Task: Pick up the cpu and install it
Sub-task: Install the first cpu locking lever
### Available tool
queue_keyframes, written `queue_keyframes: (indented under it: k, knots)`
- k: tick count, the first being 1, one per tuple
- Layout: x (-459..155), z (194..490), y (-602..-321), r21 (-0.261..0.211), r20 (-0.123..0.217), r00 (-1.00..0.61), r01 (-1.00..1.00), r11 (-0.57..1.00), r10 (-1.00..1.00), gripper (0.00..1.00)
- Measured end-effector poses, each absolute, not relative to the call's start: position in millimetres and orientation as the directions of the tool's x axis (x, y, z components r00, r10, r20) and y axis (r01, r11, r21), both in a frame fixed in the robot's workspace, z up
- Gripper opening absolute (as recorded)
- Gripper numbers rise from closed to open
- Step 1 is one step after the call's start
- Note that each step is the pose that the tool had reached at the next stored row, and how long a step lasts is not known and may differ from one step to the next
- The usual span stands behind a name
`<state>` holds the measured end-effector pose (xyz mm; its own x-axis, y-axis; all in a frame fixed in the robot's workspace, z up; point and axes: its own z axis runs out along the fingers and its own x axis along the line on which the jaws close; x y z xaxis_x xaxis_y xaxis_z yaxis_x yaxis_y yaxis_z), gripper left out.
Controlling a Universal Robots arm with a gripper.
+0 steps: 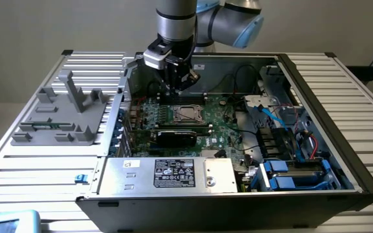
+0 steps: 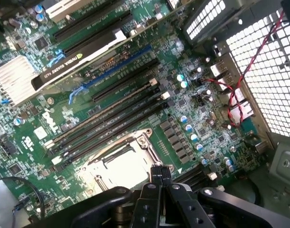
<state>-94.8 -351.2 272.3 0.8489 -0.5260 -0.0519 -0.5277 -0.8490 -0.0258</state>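
Looking at the exterior view first: the end effector hangs from the arm inside the open computer case, just above the far edge of the green motherboard. The cpu sits flat in its socket w/ the metal frame around it, near the board's middle. From the fingertips it lies below, to the right and toward the camera, close but apart. It's square, so no real long axis; its edges run roughly parallel to the memory slots behind it. The black graphics card lies just beyond the cpu on the near side, and the silver power supply box sits at the case front. Only one arm, so no question of which is nearer. The fingers look pressed together, nothing between them as far as I can tell.

Wrist view: the end effector shows as two black fingers clenched tip to tip, no gap, holding nothing. The cpu lies right beside the tips, dull silver top, inside the socket frame. Fingertips appear to hover over its edge; can't tell if they touch it. Long memory slots run diagonally just past the socket. Judging by this, the chip is already seated, not carried.
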Motion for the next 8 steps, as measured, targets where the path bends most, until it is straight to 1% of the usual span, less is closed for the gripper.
queue_keyframes:
  k: [8]
  knots:
    - [-89, 285, -350, 0.026, -0.037, 0.848, -0.528, -0.849, -0.528, 0.11]
